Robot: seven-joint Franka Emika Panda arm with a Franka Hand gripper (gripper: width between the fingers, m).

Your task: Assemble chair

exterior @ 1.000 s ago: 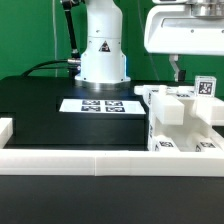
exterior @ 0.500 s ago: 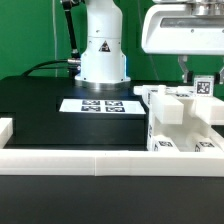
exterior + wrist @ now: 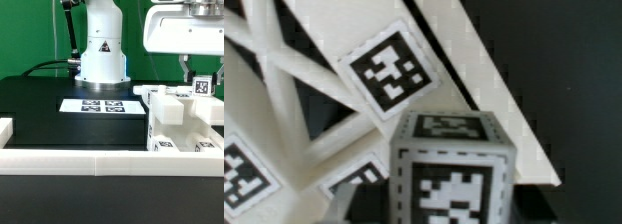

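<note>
The white chair parts (image 3: 182, 118) stand as a stepped block at the exterior view's right, with tags on the front. A short white tagged post (image 3: 205, 87) stands upright at the back of them. My gripper (image 3: 201, 74) hangs over this post with a finger on either side, and the jaws are closed on it. In the wrist view the post (image 3: 452, 165) fills the space between my fingers, with my gripper (image 3: 455, 216) around its lower end. Beside it runs a white slatted part with a tag (image 3: 393, 65).
The marker board (image 3: 100, 105) lies flat on the black table in front of the robot base (image 3: 100, 50). A long low white rail (image 3: 90, 162) runs along the front, with a white end piece (image 3: 5, 128) at the exterior view's left.
My gripper has closed on the post. The post has shifted slightly to the exterior view's left, and the other parts have not moved.
</note>
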